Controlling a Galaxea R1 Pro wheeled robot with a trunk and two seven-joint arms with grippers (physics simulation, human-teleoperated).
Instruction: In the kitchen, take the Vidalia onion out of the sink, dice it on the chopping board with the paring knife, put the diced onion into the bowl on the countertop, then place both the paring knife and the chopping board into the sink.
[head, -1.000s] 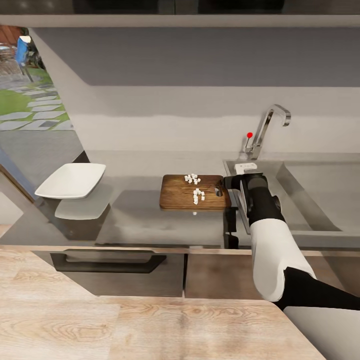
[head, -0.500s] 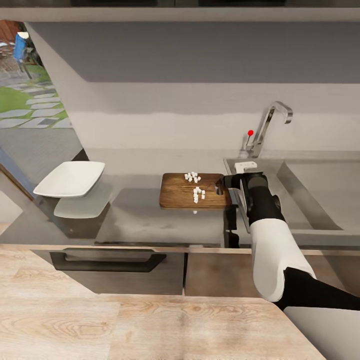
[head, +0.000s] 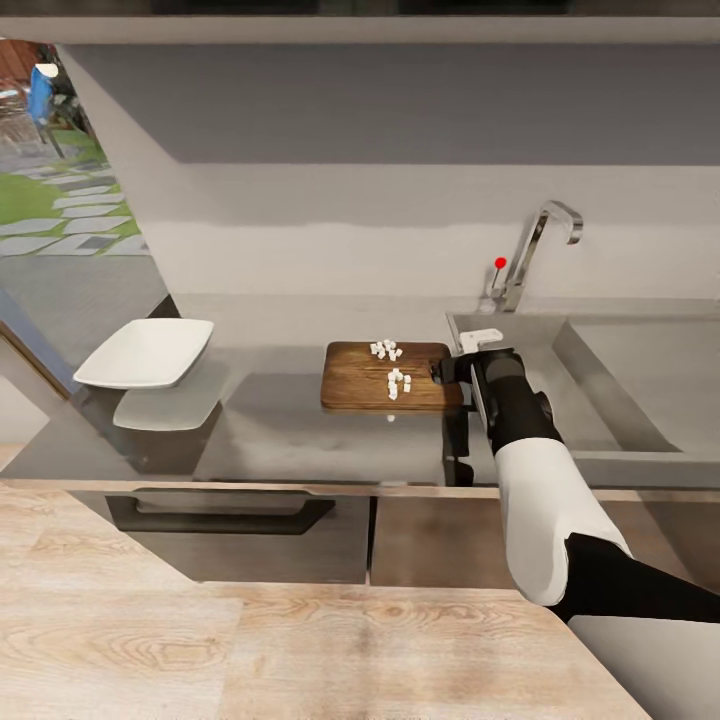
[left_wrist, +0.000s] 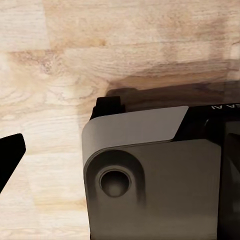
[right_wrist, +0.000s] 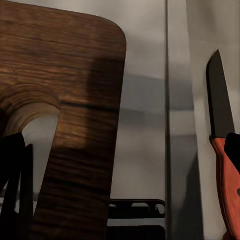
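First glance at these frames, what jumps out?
The chopping board sits mid-countertop with small white diced onion pieces scattered on it, and the right gripper is at its sink-side edge. The white bowl sits far off to the left. In the right wrist view, the red-handled paring knife lies beside the board.

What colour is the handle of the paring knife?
Red-orange, under a dark pointed blade. The paring knife shows best in the right wrist view.
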